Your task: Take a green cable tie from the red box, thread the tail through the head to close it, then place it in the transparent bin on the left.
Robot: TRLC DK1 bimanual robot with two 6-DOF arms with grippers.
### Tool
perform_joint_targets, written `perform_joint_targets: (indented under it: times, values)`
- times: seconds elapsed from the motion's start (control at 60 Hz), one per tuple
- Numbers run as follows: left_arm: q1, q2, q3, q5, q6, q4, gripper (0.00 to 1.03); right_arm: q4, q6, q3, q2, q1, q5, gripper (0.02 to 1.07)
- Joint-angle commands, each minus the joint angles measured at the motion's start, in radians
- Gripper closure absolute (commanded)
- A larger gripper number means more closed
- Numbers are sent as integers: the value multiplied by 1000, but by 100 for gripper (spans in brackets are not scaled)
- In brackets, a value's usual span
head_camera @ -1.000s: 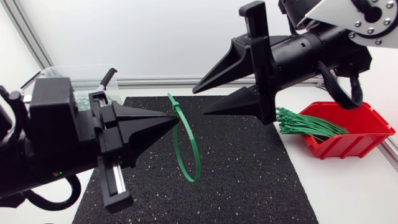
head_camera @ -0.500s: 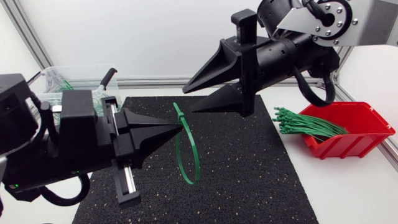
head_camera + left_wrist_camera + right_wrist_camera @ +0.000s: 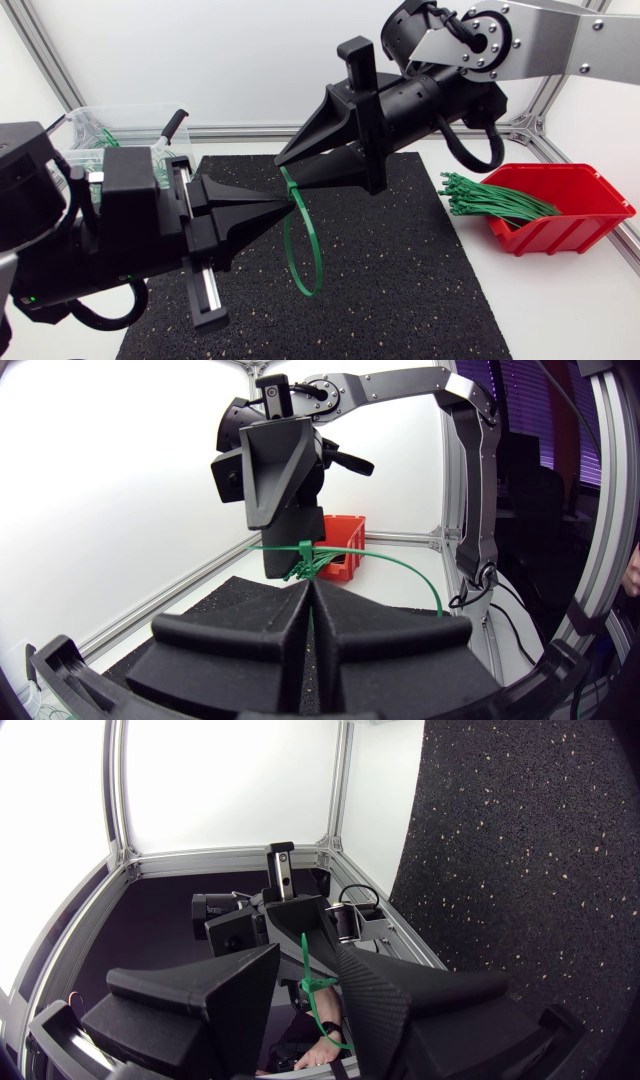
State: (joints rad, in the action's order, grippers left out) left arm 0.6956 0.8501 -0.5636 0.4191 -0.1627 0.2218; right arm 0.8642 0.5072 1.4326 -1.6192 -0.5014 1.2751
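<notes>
Left claw: shut tight on a green cable tie, fingers pressed flat together with the band coming out at their tips. It hung in the air over the mat, pointing toward the right arm.
Right claw: fingers parted, tips close up to the left claw's tips from the opposite side. In the right wrist view the tie's head lay in the gap between the two fingers; whether either finger touched it could not be told.
Cable tie: bent into a loop that hung below the claw tips, clear of the mat, with a short end poking up past the head.
Red box: stood on the counter just off the mat's right edge. A bundle of green ties lay in it, ends sticking out over the rim toward the mat.
Transparent bin: at the far left behind the left arm, partly hidden, with a few green ties visible inside.
Mat: black, speckled, in the middle of the white counter.
</notes>
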Motion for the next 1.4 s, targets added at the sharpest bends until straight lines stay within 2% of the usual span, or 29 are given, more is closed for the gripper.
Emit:
perform_joint_targets:
  times: [0.0,0.35,0.6,0.95,1.35,1.383]
  values:
    - [-8,10,31,10,-24,21,100,10,-22,20,-2,4,-3,73]
    - [7,17,64,-3,-130,67,100,50,-90,-12,36,9,-10,74]
    - [28,18,88,-60,-205,125,100,102,-180,-34,44,6,-8,74]
    - [36,20,90,-72,-224,126,100,127,-295,-32,4,57,3,74]
    - [45,30,88,-83,-236,129,100,127,-314,-20,-11,-2,7,74]
    - [47,30,88,-83,-238,131,100,127,-315,-20,-11,-3,6,77]
